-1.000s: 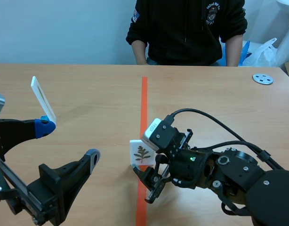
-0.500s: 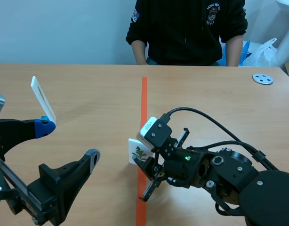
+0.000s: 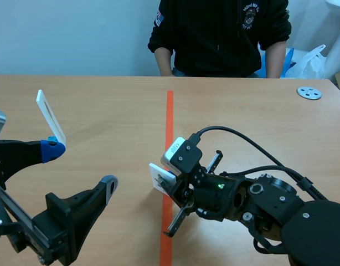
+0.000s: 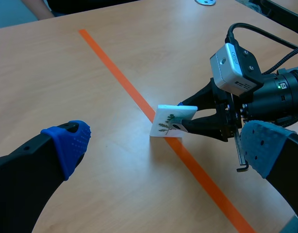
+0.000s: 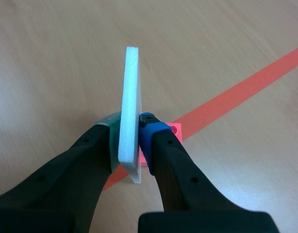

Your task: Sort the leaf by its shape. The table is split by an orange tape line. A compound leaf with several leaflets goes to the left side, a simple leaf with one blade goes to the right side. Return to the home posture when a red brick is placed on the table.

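A small white card (image 4: 171, 120) printed with a green leaf of several leaflets stands tilted on the orange tape line (image 3: 169, 116). My right gripper (image 3: 173, 185) is shut on it, one finger on each face. The right wrist view shows the card (image 5: 130, 111) edge-on, pressed between the grey-green pad (image 5: 109, 125) and the blue pad (image 5: 148, 127). From the left wrist view, the right gripper (image 4: 184, 125) holds the card's near edge. My left gripper (image 3: 81, 165) is open, low on the left side of the table, well apart from the card.
Another white card (image 3: 50, 117) stands upright at the far left, just behind my left finger's blue pad. A person sits across the table. A grey disc (image 3: 309, 92) lies at the far right, and a white plastic bag (image 3: 312, 60) sits beyond the table's edge.
My right gripper has shut on the leaf card, and the card has tipped up from lying flat to standing on edge. The left arm has not moved.
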